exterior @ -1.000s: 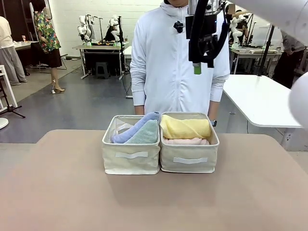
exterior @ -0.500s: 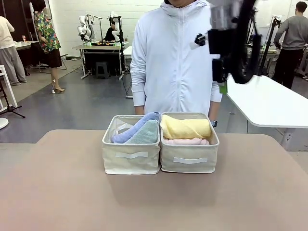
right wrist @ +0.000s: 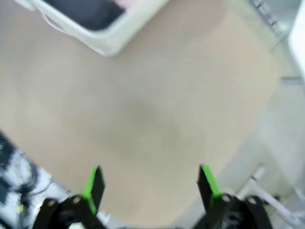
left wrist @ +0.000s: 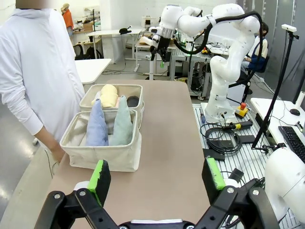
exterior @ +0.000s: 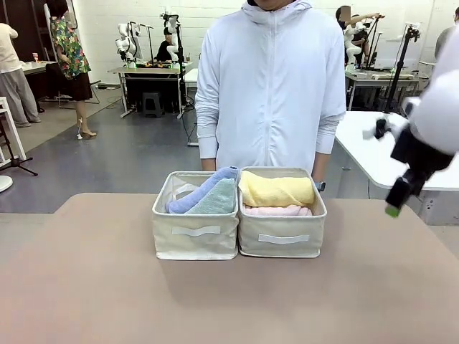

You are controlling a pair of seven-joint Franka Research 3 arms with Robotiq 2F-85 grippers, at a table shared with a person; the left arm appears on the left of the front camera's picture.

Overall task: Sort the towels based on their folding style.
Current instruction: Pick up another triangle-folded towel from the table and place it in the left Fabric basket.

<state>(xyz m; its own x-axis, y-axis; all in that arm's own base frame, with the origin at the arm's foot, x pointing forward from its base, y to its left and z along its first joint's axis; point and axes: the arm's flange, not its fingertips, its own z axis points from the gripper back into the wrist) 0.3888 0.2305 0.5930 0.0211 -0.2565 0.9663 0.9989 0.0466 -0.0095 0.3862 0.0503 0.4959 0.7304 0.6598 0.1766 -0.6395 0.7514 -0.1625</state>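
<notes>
— Whereabouts of the towels?

— All binned, mid-counter. In the left beige fabric bin (exterior: 195, 231): a light-blue cone-shaped terry towel (exterior: 193, 195) and a sage-green cone-shaped terry towel (exterior: 217, 199), side by side and touching. In the right beige fabric bin (exterior: 281, 239), pressed against the first: a yellow rolled terry towel (exterior: 276, 190) on top of a pink rolled terry towel (exterior: 276, 211), with a dark grey rolled towel (left wrist: 133, 101) beside them (seen end-on from the left wrist).

— End effectors?

— Right end effector (right wrist: 148, 183): spread wide, gripping nothing, hanging near the right edge of the tan counter (exterior: 86, 287). Left end effector (left wrist: 157, 174): released too, empty, off the left end and looking along the counter.

— Direction and axis?

— Bins well apart from both: to the right one's left, straight ahead of the left one. Cones slanting, tips towards the far right. Yellow roll lying crosswise, left to right.

— Nearer arm?

— Left for the cones, right for the rolls, by the look of it. Probably little left to sort.
</notes>
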